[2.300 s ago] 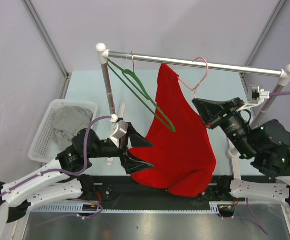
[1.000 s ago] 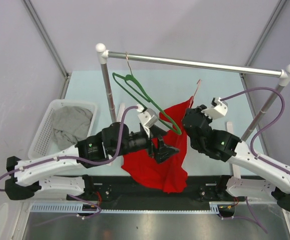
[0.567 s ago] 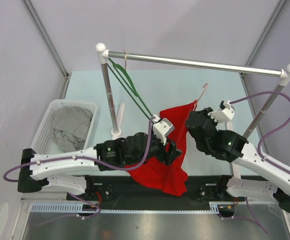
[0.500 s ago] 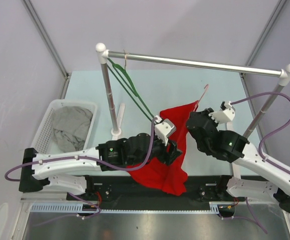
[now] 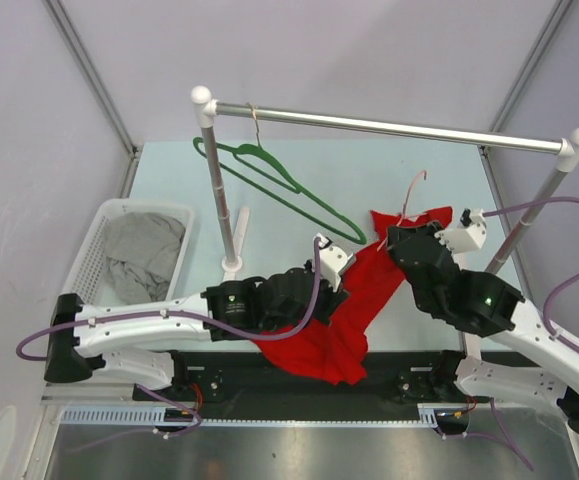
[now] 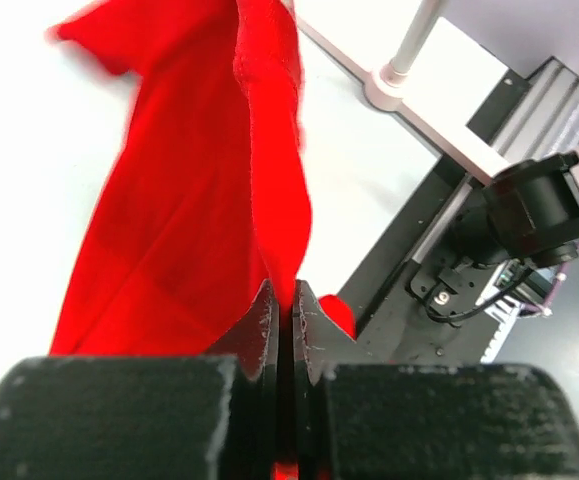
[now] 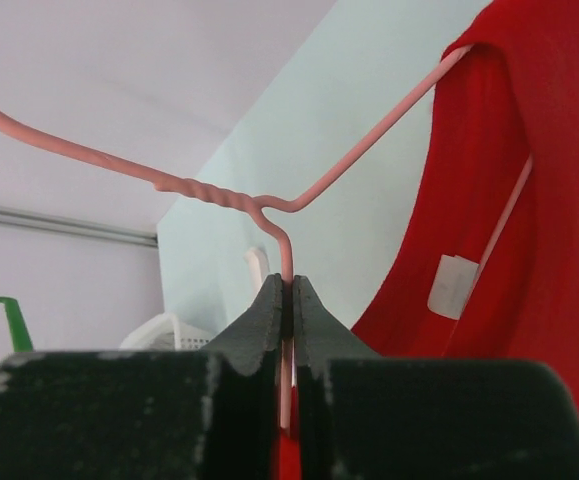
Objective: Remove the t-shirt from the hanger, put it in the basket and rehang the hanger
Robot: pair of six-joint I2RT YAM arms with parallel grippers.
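Note:
The red t-shirt (image 5: 374,290) hangs from a pink wire hanger (image 5: 416,190) held off the rail, and its lower part sags toward the table's front edge. My right gripper (image 5: 402,233) is shut on the hanger's neck; in the right wrist view the pink hanger (image 7: 269,205) runs down between the shut right gripper (image 7: 287,285), with the t-shirt (image 7: 539,200) and its white label (image 7: 451,283) to the right. My left gripper (image 5: 342,290) is shut on a fold of the t-shirt (image 6: 189,200); red cloth is pinched in the left gripper (image 6: 286,300).
An empty green hanger (image 5: 279,185) hangs tilted from the silver rail (image 5: 389,127) near its left post (image 5: 219,190). A white basket (image 5: 79,270) holding a grey cloth (image 5: 139,255) stands at the left. The black front rail (image 6: 449,230) lies under the shirt's hem.
My left gripper has shut on the red t-shirt. The right arm has carried the pink hanger down, stretching the shirt. The green hanger has swung outward.

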